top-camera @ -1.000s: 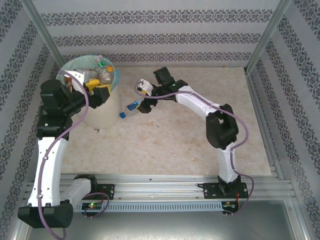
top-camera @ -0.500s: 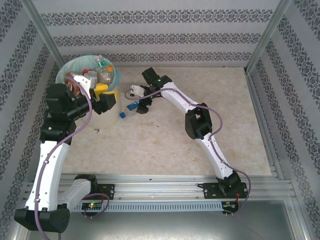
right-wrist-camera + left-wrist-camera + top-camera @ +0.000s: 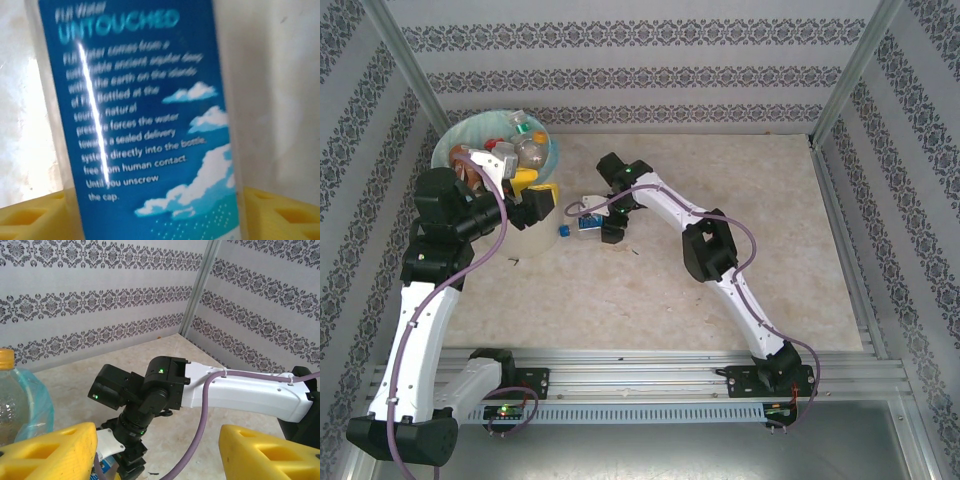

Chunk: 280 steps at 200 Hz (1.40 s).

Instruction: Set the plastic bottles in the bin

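One bottle (image 3: 578, 226) lies right of the bin (image 3: 442, 148), perhaps touching (others (image 3: 528, 150) lie inside).

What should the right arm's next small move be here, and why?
Probably close the right gripper on the blue-labelled bottle and lift it. In the right wrist view it sits between the two yellow fingers, and from above the bottle lies on the table beside the bin, not yet inside it.

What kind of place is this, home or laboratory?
Probably a robot test booth, not a home: wallpapered panels on metal posts enclose the table, with a mounting rail at its near edge.
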Motion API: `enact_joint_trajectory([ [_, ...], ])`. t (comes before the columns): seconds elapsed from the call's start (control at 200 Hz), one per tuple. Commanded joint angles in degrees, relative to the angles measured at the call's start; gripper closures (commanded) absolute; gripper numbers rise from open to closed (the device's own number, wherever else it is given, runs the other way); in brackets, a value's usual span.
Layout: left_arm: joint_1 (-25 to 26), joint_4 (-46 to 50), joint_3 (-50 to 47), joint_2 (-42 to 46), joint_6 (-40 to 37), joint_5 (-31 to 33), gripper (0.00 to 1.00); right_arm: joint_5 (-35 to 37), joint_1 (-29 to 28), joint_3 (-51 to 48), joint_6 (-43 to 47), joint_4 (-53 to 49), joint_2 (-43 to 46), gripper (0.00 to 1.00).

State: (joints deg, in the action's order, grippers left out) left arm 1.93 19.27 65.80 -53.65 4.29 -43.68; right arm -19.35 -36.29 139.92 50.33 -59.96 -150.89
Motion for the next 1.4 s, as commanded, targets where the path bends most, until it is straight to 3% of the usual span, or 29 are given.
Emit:
enact_joint_trajectory([
  [0.0, 0.8, 0.7, 0.8, 0.8, -1.4, 0.5, 0.34, 1.8, -1.3, -2.7, 0.4, -2.4, 4.7, 0.31],
  [0.17, 0.8, 1.3, 2.0, 0.6, -1.3, 2.9, 0.34, 4.6, -1.9, -4.2, -1.2, -3.0, 6.7, 0.49],
  [0.26, 0.8, 0.3, 2.4, 0.5, -0.9, 5.0, 0.33, 4.4, -1.9, -8.1, -2.0, -1.8, 10.1, 0.53],
  [0.535, 0.8, -7.1, 3.0, -0.8, 3.5, 9.1, 0.31, 1.1, -0.9, -30.4, -8.5, 6.0, 27.2, 0.54],
  [0.719, 0.9, -14.3, 4.1, -5.3, 10.3, 3.7, 0.31, -5.0, 2.4, -47.9, -16.9, 13.9, 42.7, 0.55],
  [0.924, 2.0, -24.5, 6.5, -12.5, 20.1, -3.1, 0.31, -14.2, 6.6, -60.4, -25.6, 22.8, 58.4, 0.55],
  [1.104, 8.1, -24.3, 9.6, -17.6, 19.8, -6.1, 0.31, -22.6, 7.2, -65.8, -33.1, 35.9, 67.5, 0.54],
  [1.394, 11.0, -22.3, 10.9, -19.0, 19.4, -5.3, 0.32, -23.8, 7.3, -64.4, -38.1, 41.8, 69.5, 0.54],
])
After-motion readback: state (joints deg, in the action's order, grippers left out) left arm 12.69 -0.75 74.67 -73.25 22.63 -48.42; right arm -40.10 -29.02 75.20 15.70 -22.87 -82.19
